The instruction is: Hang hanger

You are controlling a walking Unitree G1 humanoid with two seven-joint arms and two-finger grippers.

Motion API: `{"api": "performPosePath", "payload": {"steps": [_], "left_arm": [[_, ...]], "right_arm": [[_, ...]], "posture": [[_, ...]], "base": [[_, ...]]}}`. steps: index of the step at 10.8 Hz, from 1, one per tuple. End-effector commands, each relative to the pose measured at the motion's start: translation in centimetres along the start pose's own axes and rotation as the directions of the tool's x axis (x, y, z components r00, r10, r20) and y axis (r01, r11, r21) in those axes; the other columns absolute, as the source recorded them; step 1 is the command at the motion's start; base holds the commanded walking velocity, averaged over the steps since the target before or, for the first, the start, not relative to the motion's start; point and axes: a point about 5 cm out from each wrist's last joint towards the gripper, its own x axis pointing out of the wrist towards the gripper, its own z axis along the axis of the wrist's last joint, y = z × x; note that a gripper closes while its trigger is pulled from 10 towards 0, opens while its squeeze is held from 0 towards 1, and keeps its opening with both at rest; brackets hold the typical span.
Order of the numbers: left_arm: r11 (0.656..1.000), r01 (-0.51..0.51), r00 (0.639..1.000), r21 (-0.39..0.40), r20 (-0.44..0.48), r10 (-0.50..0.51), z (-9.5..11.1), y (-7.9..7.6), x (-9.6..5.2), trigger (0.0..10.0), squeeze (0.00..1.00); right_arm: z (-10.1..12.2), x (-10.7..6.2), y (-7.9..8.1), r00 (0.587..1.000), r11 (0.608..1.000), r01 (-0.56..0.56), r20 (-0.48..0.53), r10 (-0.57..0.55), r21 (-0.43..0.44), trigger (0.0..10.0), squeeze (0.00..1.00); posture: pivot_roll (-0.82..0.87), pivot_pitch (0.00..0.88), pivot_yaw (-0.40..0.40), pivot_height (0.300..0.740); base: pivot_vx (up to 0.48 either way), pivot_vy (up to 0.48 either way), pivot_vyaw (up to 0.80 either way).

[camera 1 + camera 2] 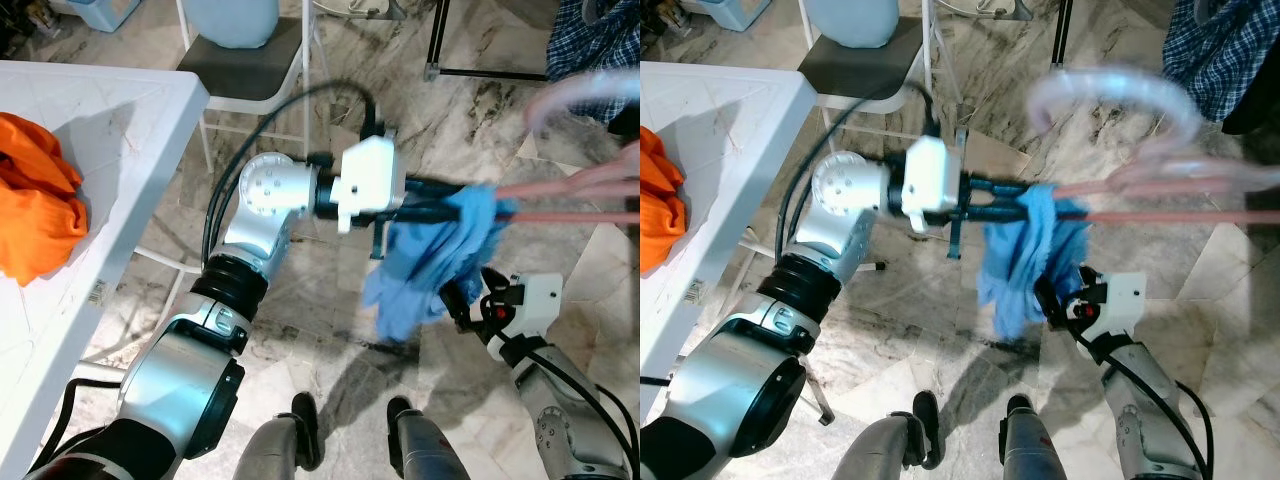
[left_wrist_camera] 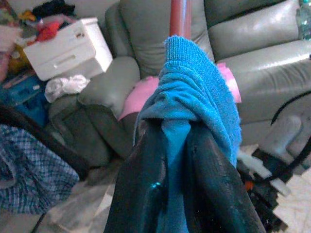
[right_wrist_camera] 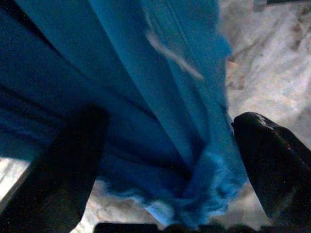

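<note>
Left eye view shows your left hand (image 1: 455, 212) clamped on the blue cloth (image 1: 430, 265) draped over the pink hanger (image 1: 580, 190), which runs level out to the right, hook blurred toward the upper right. The white surface (image 1: 120, 160) with an orange garment (image 1: 35, 205) sits far left. Left wrist view: fingers (image 2: 146, 194) pinch cloth against the rod, so the soft fabric may slip; grip the stiff rod itself. Right wrist view: your right hand (image 3: 170, 145) gapes wide around the hanging cloth, holding nothing.
</note>
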Motion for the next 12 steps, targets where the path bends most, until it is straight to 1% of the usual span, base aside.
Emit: {"api": "performPosePath", "payload": {"steps": [1,3,4,5,7,8,9,10,11,12], "left_arm": [[0.999,-0.016,0.999,0.028,0.045,0.015,1.1,0.3,-0.3,0.0,0.0],[0.998,-0.047,0.997,0.041,0.057,0.045,2.1,1.1,-0.7,0.0,0.0],[0.996,-0.082,0.996,0.046,0.035,0.081,2.2,1.7,-1.4,0.0,0.0],[0.994,-0.101,0.995,0.041,0.006,0.101,1.8,1.9,-2.0,0.0,0.0],[0.989,-0.148,0.987,0.009,-0.062,0.149,0.5,1.7,-3.3,0.0,0.0],[0.986,-0.165,0.983,-0.002,-0.086,0.164,0.0,1.4,-3.8,0.0,0.0],[0.982,-0.186,0.975,-0.011,-0.128,0.183,-0.9,1.0,-4.6,0.0,0.0],[0.975,-0.219,0.963,-0.041,-0.172,0.209,-2.1,0.1,-5.5,0.0,0.0],[0.971,-0.226,0.961,-0.082,-0.184,0.209,-2.9,-1.0,-5.8,0.0,0.0],[0.971,-0.213,0.96,-0.11,-0.209,0.187,-4.0,-2.8,-6.0,0.0,0.0]], "right_arm": [[-1.4,-0.3,-0.5,0.998,0.999,0.048,-0.048,-0.048,-0.001,10.0,0.0],[-2.5,-0.7,-2.0,0.985,0.99,0.14,-0.094,-0.142,-0.018,10.0,0.0],[-2.9,-1.3,-3.0,0.972,0.977,0.21,-0.104,-0.211,-0.017,4.3,0.0],[-3.1,-1.9,-4.2,0.955,0.961,0.275,-0.114,-0.274,-0.005,0.0,0.0],[-2.6,-3.7,-7.3,0.898,0.904,0.426,-0.11,-0.426,-0.021,0.0,0.0],[-2.2,-4.4,-8.4,0.877,0.882,0.47,-0.099,-0.471,-0.032,0.0,0.0],[-1.3,-5.5,-10.1,0.839,0.843,0.537,-0.078,-0.538,-0.037,0.0,0.0],[0.3,-6.4,-11.7,0.811,0.811,0.581,-0.034,-0.584,-0.063,0.0,0.0],[1.7,-6.9,-12.7,0.792,0.789,0.609,0.003,-0.611,-0.085,0.0,0.0],[3.8,-7.3,-13.9,0.764,0.758,0.645,0.056,-0.643,-0.096,0.0,0.0]], "posture": [[-0.19,0.335,0.194,0.74],[-0.19,0.333,0.185,0.74],[-0.19,0.333,0.183,0.74],[-0.19,0.331,0.181,0.74],[-0.21,0.327,0.172,0.74],[-0.22,0.326,0.17,0.74],[-0.22,0.325,0.163,0.74],[-0.23,0.327,0.16,0.74],[-0.23,0.326,0.159,0.74],[-0.24,0.329,0.152,0.74]], "base": [[0.0,0.0,0.0],[0.0,0.0,0.0],[0.0,0.0,0.0],[0.0,0.0,0.0],[0.0,0.0,0.0],[0.0,0.0,0.0],[0.0,0.0,0.0],[0.0,0.0,0.0],[0.0,0.0,0.0],[0.0,0.0,0.0]]}}
